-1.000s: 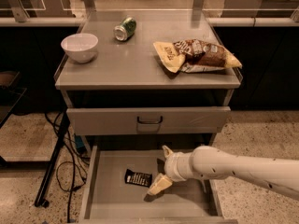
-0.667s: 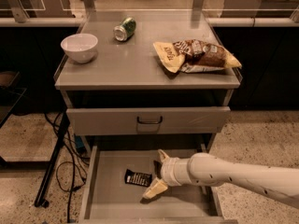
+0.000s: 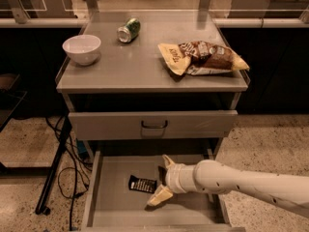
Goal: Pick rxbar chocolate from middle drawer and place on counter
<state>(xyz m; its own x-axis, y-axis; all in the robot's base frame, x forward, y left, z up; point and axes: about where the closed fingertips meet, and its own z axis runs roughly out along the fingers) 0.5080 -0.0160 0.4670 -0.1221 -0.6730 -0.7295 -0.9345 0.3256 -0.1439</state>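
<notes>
The rxbar chocolate (image 3: 142, 184), a small black bar with white print, lies flat on the floor of the open middle drawer (image 3: 111, 211). My gripper (image 3: 163, 180) reaches in from the right on a white arm. It is open, with one cream finger (image 3: 168, 161) behind the bar's right end and the other (image 3: 159, 196) in front of it. The fingers stand around the bar's right end without closing on it. The counter (image 3: 130, 69) is above.
On the counter stand a white bowl (image 3: 82, 48) at the left, a tipped green can (image 3: 128, 30) at the back and a chip bag (image 3: 203, 58) at the right. The upper drawer (image 3: 153, 124) is shut. Cables and a black stand (image 3: 55, 168) lie left of the cabinet.
My gripper has moved left and a little deeper into the drawer, so its open fingers now stand around the bar's right end. The bar has not moved.
</notes>
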